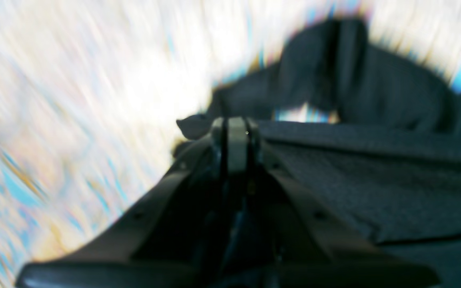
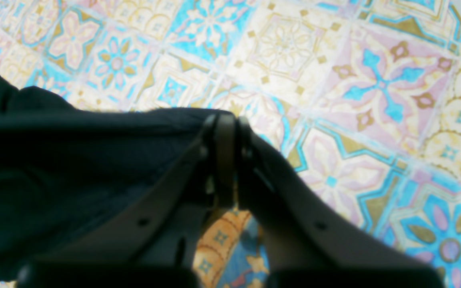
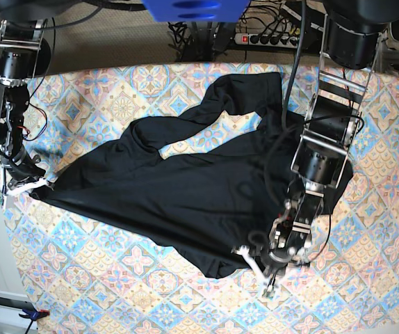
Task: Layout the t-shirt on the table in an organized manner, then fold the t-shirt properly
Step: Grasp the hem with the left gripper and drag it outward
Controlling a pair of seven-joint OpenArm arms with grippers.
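Now laying out: both pincers pinching the t-shirt (image 3: 185,188)
Left pincer (image 3: 258,261) grips the hem; farther left, right pincer (image 3: 36,183) grips a corner on the worktop (image 3: 116,285); next, pull apart to flatten the crumpled sleeves

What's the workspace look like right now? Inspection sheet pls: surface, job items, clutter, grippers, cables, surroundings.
Surface: table under a patterned pastel tile cloth, mostly uncovered around its edges.
Job's things: black t-shirt spread unevenly across the middle, creased, one sleeve curling toward the far edge; not yet laid flat or folded.
Clutter: nothing seen.
Grippers: left gripper has its jaws shut on the t-shirt's edge; right gripper has its jaws shut on the t-shirt at the opposite corner.
Cables: power strip and loose cables behind the table; thin wires along both arms.
Surroundings: blue object at the far edge; floor beside the table.
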